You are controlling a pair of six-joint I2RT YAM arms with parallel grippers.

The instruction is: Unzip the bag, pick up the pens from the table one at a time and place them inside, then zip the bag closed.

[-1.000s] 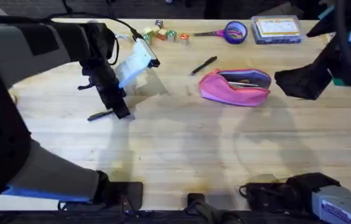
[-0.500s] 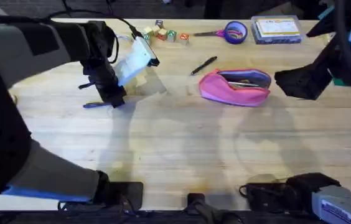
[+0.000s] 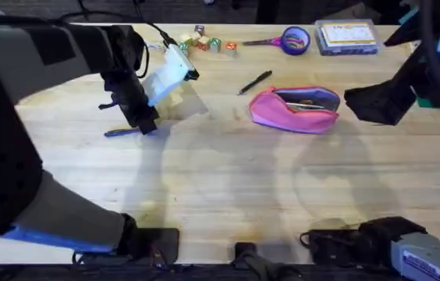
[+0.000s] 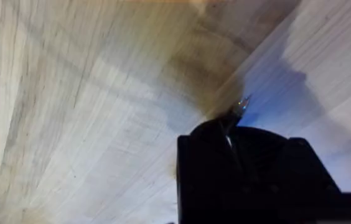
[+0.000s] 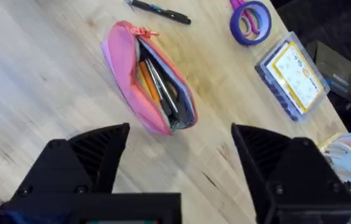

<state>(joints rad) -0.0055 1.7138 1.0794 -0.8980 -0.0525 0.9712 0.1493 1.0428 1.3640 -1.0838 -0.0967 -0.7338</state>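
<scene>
- two pens in play outside the pouch: one black pen lies loose on the table, just beside the bag's far-left end, not touching it; the other pen is at the left gripper.
- left gripper is down over the left part of the table, fingers pinched on that dark pen, which sticks out flat toward the table's left edge; in the left wrist view the pen tip pokes out past the closed black fingers, w/ wood grain beneath.
- pink bag sits right of centre, zipper open, blue-grey lining showing; right wrist view shows the bag w/ several pens inside, at least one orange-ish, lying lengthwise.
- right gripper hangs above the table on the right, near the bag's right end, fingers spread wide, nothing between them; overhead it reads as a dark shape just right of the bag.
- far edge: purple-handled scissors, clear plastic box w/ yellow label, a few small coloured blocks, all well apart from the bag.
</scene>
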